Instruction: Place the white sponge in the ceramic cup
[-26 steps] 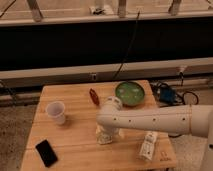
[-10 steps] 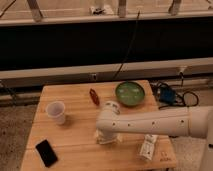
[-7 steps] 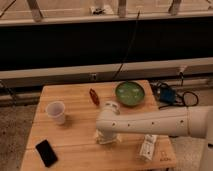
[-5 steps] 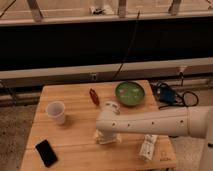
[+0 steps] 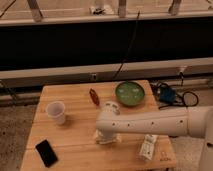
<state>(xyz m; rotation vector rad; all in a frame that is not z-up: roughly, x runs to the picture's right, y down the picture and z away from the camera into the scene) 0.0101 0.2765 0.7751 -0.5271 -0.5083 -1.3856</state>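
The ceramic cup (image 5: 56, 111) is a plain white handleless cup standing upright on the left part of the wooden table (image 5: 75, 100). My arm reaches in from the right, and its gripper (image 5: 107, 134) points down onto the table's middle front. The gripper is open. Under it shows a pale flat patch, the white sponge (image 5: 101, 140), mostly hidden by the gripper. The cup stands apart from the gripper, to its upper left.
A green round bowl (image 5: 130, 93) sits at the back right, with a small red object (image 5: 93, 96) to its left. A black phone (image 5: 46, 152) lies at the front left. A white labelled bottle (image 5: 148, 146) lies at the front right. Blue gear with cables (image 5: 167, 93) lies beyond the right edge.
The arm has sunk slightly toward the table over the sponge. The cup, bowl, phone and bottle have not moved.
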